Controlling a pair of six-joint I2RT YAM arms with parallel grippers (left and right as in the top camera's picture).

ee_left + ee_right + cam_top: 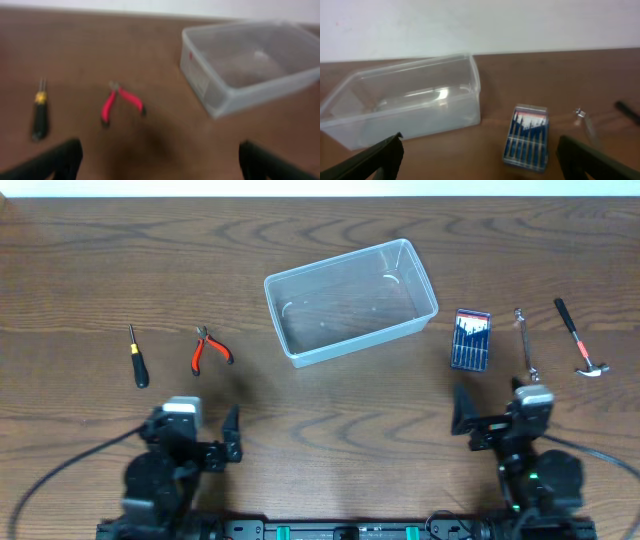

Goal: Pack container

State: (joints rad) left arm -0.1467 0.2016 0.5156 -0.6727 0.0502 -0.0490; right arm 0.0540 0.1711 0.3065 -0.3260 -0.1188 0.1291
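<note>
1. The fingers of the left gripper (160, 157) and right gripper (480, 157) are spread wide, nothing held.
2. Screwdriver (137, 358) and pliers (209, 349) are laid left.
3. The container (350, 300) is set centrally, reachable by both arms, empty.
4. Bit case (471, 338), wrench (526, 345) and hammer (578, 340) are laid right.

Looks like a robotics lab or test bench rather than anybody's actual workshop: two black arms sit at the near edge of a wood-grain table (90, 270) with cables trailing off behind them, and a plain pale wall (520, 25) runs along the far side. The stuff on it is set out way too tidily for real work, with a screwdriver (136, 357), red-handled pliers (208, 349), a blue bit case (471, 339), a wrench (525, 343) and a small hammer (577, 339) spaced in a row either side of a clear container (350, 300).
</note>
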